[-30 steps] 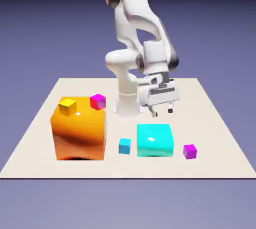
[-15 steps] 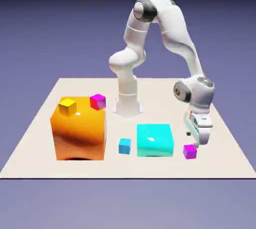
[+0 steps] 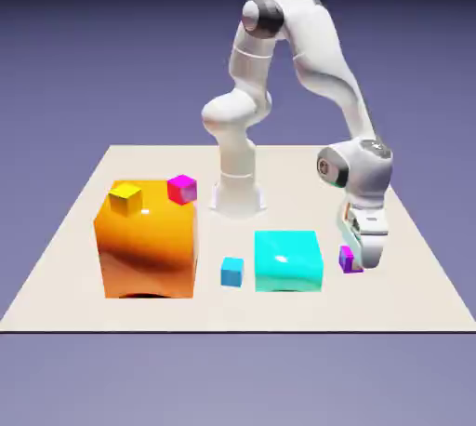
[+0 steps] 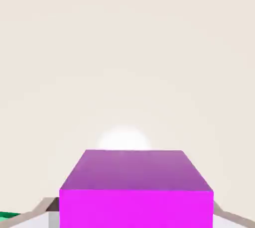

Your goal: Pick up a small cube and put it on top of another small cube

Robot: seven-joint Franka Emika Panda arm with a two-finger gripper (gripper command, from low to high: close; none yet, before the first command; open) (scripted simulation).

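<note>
Slightly higher in the frame than before, the purple cube (image 3: 349,259) is gripped by the claw (image 3: 358,261), at lower right. The blue cube (image 3: 232,272) sits at lower centre, between the orange block (image 3: 149,247) and the cyan block (image 3: 288,261).

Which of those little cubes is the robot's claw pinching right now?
The purple cube, beyond the turquoise block toward the exterior view's right. It alone sits between the claw's fingertips; the blue, yellow and pink ones don't.
</note>
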